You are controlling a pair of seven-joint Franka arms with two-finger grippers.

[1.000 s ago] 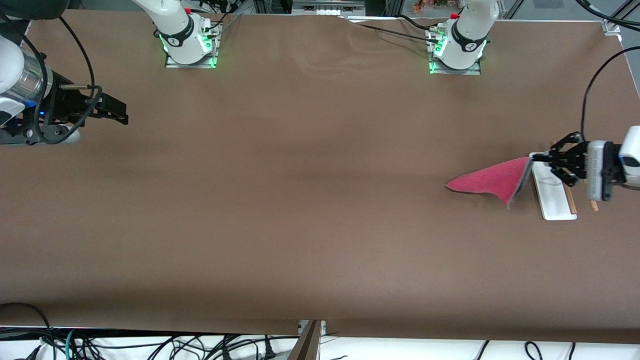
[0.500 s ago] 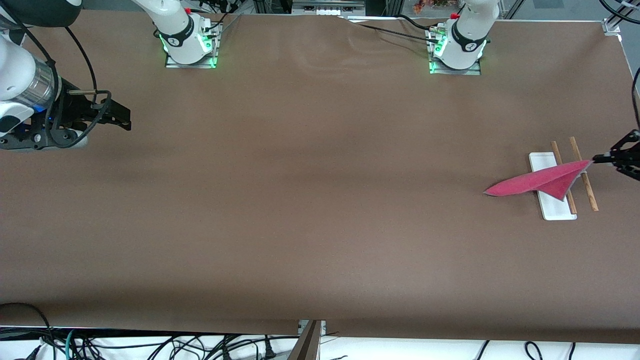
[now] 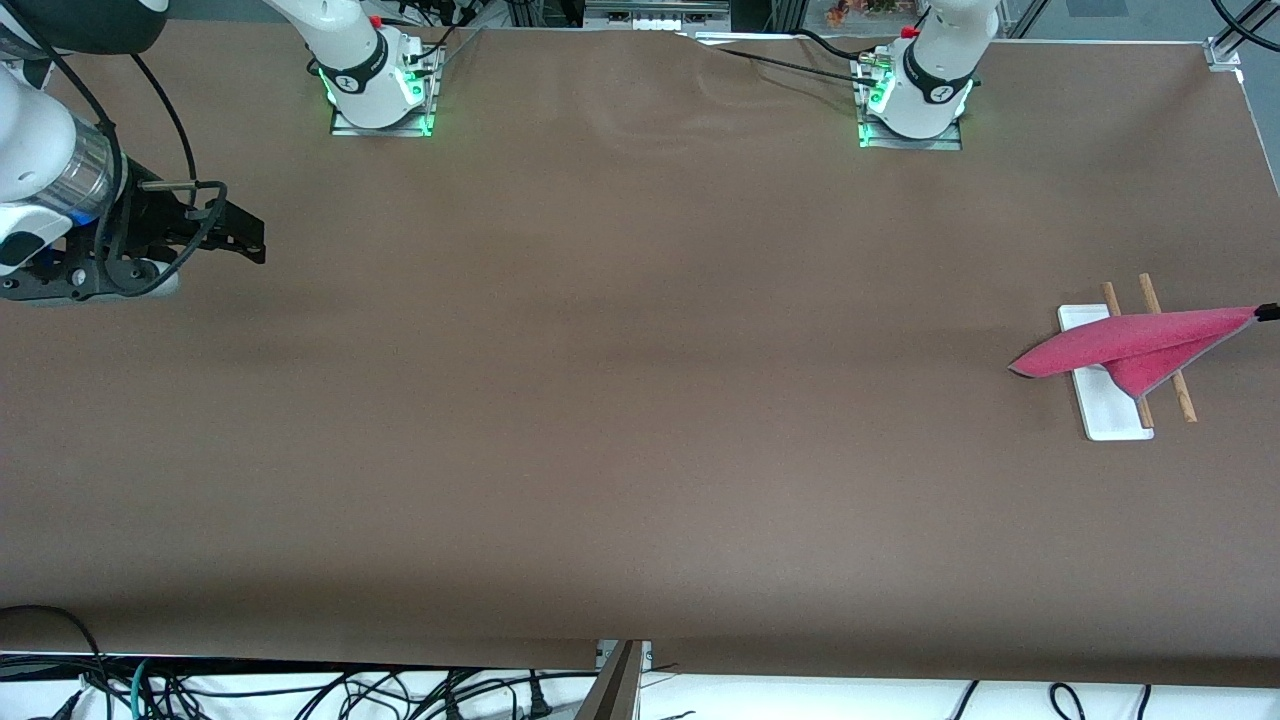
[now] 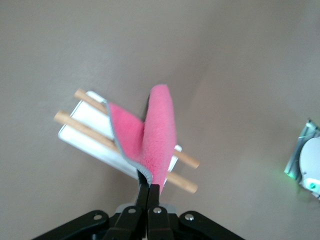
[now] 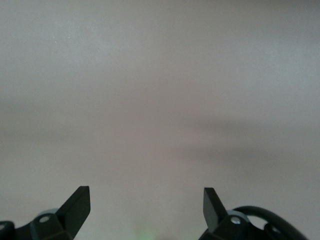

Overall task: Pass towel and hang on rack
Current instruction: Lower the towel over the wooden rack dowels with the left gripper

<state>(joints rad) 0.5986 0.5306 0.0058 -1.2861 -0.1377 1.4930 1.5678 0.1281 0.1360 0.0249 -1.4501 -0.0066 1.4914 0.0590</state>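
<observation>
The towel [image 3: 1130, 345] shows its pink-red face with a grey edge. It hangs stretched over the rack [image 3: 1100, 405], which has a white base and two brown rods [image 3: 1165, 345], at the left arm's end of the table. My left gripper [image 3: 1268, 312] is shut on the towel's corner at the frame edge, past the rods. The left wrist view shows its fingertips [image 4: 149, 187] pinching the towel [image 4: 157, 135] above the rack [image 4: 90, 132]. My right gripper [image 3: 255, 238] is open and empty, over the table at the right arm's end, waiting.
The two arm bases [image 3: 380, 85] [image 3: 915, 95] stand along the table's farthest edge. Cables hang below the table's nearest edge. The right wrist view shows only bare brown tabletop [image 5: 160, 100].
My left gripper has pulled the towel across the rack toward the left arm's end, so the towel now lies over both rods. The right gripper has barely shifted.
</observation>
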